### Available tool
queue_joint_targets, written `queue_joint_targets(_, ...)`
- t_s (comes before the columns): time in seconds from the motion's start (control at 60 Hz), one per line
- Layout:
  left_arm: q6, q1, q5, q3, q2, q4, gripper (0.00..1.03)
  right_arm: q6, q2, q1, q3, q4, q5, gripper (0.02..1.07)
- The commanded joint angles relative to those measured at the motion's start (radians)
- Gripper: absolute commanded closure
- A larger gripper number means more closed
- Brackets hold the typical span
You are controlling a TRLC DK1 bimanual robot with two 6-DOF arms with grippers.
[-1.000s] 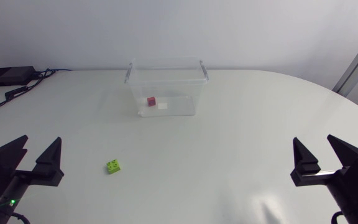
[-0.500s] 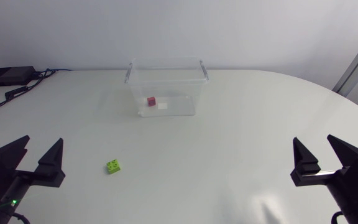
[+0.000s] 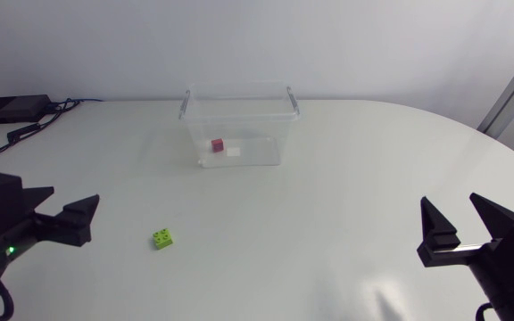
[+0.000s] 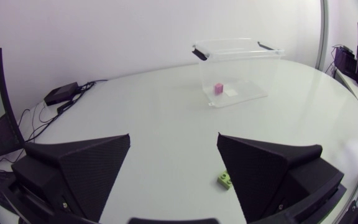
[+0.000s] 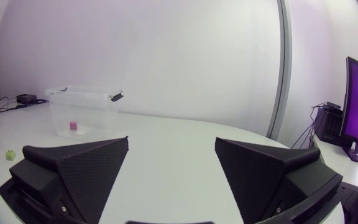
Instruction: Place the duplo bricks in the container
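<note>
Green duplo brick (image 3: 162,238) on white tabletop (image 3: 355,178) near left end effector (image 3: 72,197), fingers apart, right end effector (image 3: 451,199) likewise open, 1 pink brick (image 3: 217,144) inside clear container (image 3: 239,88)

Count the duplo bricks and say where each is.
2. The green brick lies on the table near the left gripper; the pink brick sits inside the clear container. A white piece beside it may be another.

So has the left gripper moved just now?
Yes: the left gripper has turned to point toward the green brick, which lies where it was.
</note>
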Motion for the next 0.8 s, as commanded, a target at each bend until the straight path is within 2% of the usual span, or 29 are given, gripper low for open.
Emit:
queue_joint_targets(0.0, 0.041, 0.02, 0.007, 0.093, 0.142, -0.051, 0.06, 0.022, -0.007, -0.007, -0.02, 0.007, -0.001, 0.06)
queue_joint_targets(0.2, 0.064, 0.029, 0.07, 0.298, 0.434, -0.289, 0.04, 0.024, -0.007, -0.007, -0.02, 0.009, 0.001, 0.06)
queue_joint_targets(0.383, 0.117, 0.035, 0.065, 0.337, 0.547, -0.317, 0.04, 0.022, -0.007, -0.007, -0.02, 0.007, 0.001, 0.06)
queue_joint_targets(0.483, 0.204, 0.034, 0.061, 0.335, 0.558, -0.311, 0.04, 0.022, -0.007, -0.007, -0.02, 0.007, 0.001, 0.06)
queue_joint_targets(0.583, 0.23, 0.029, 0.025, 0.346, 0.566, -0.294, 0.04, 0.022, -0.005, -0.007, -0.02, 0.007, -0.001, 0.06)
queue_joint_targets(0.633, 0.302, 0.023, 0.025, 0.347, 0.593, -0.294, 0.04, 0.022, -0.007, -0.007, -0.02, 0.009, -0.001, 0.06)
queue_joint_targets(0.7, 0.403, -0.017, 0.025, 0.36, 0.667, -0.34, 0.04, 0.024, -0.007, -0.007, -0.02, 0.007, 0.001, 0.06)
queue_joint_targets(0.783, 0.443, -0.046, 0.025, 0.378, 0.762, -0.417, 0.04, 0.022, -0.007, -0.007, -0.02, 0.007, 0.001, 0.06)
